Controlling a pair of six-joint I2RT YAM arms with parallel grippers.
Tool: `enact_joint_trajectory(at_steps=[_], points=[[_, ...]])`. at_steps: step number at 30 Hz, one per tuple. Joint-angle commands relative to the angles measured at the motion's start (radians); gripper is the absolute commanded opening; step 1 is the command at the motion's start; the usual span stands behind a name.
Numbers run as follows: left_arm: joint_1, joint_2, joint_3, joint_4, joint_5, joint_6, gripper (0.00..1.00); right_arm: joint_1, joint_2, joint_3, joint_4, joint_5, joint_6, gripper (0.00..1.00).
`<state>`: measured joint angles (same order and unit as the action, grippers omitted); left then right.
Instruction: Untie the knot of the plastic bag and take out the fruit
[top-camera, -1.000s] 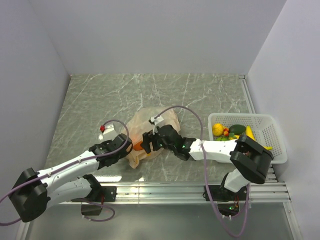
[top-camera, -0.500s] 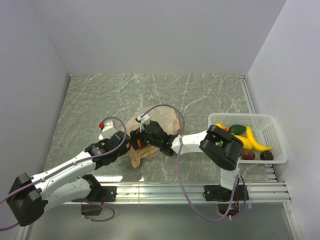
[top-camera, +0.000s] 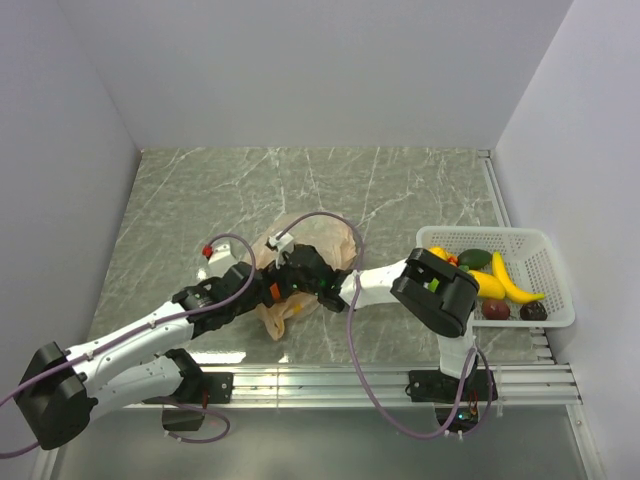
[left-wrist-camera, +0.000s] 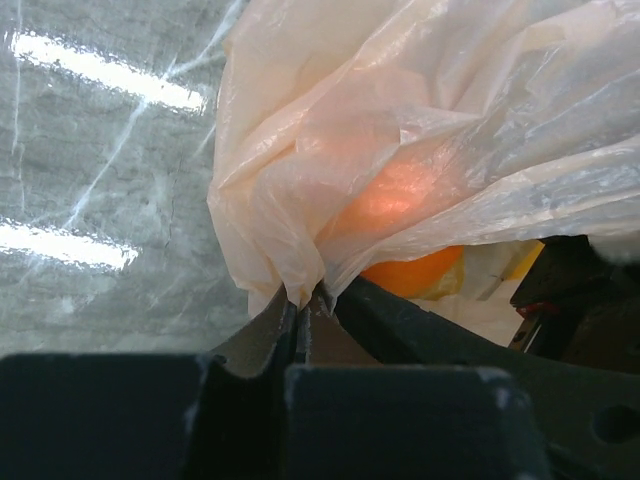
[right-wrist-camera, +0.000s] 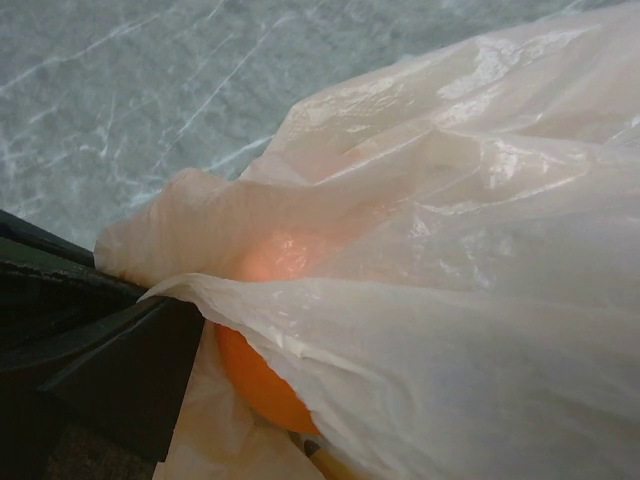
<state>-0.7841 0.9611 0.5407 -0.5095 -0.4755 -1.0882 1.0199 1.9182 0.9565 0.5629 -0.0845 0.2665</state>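
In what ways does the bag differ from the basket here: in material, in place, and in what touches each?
The bag is thin, crinkled, pale orange film; the basket is stiff white mesh. The bag lies mid-table, the basket at the right edge. The left gripper pinches a fold of the bag, jaws shut; no gripper touches the basket. The bag half veils an orange; the basket shows its bananas openly. Both hold fruit.

A lab test cell: bare white walls (top-camera: 300, 70) boxing a marble-patterned table (top-camera: 300, 180).
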Motion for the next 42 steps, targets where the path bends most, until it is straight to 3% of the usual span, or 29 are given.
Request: enact_joint_trajectory(at_steps=[1, 4, 13, 16, 24, 27, 33, 40, 42], points=[[0.003, 0.001, 0.004, 0.043, 0.006, 0.011, 0.0, 0.006, 0.021, 0.021, -0.035, -0.127, -0.01, 0.97], [0.003, -0.013, 0.001, 0.032, 0.0, 0.007, 0.01, 0.005, 0.022, 0.007, -0.006, -0.094, -0.003, 0.94], [0.006, -0.044, 0.021, -0.015, -0.052, 0.016, 0.0, 0.0, -0.203, -0.123, -0.038, 0.026, -0.062, 0.47], [0.011, -0.042, 0.044, -0.033, -0.072, 0.034, 0.01, -0.001, -0.315, -0.17, -0.104, 0.055, -0.085, 0.38], [0.017, -0.033, 0.11, -0.061, -0.08, 0.088, 0.0, -0.001, -0.642, -0.217, -0.345, 0.118, -0.127, 0.36], [0.019, -0.033, 0.133, -0.07, -0.072, 0.106, 0.01, -0.006, -0.789, -0.223, -0.423, 0.259, -0.139, 0.36], [0.019, -0.015, 0.15, -0.051, -0.045, 0.146, 0.01, -0.089, -1.06, -0.243, -0.633, 0.725, -0.083, 0.39], [0.019, 0.019, 0.202, -0.015, 0.017, 0.211, 0.01, -0.554, -1.286, -0.317, -0.84, 0.827, 0.142, 0.4], [0.019, 0.021, 0.211, 0.0, 0.046, 0.226, 0.0, -0.624, -1.297, -0.351, -0.859, 0.836, 0.16, 0.41]])
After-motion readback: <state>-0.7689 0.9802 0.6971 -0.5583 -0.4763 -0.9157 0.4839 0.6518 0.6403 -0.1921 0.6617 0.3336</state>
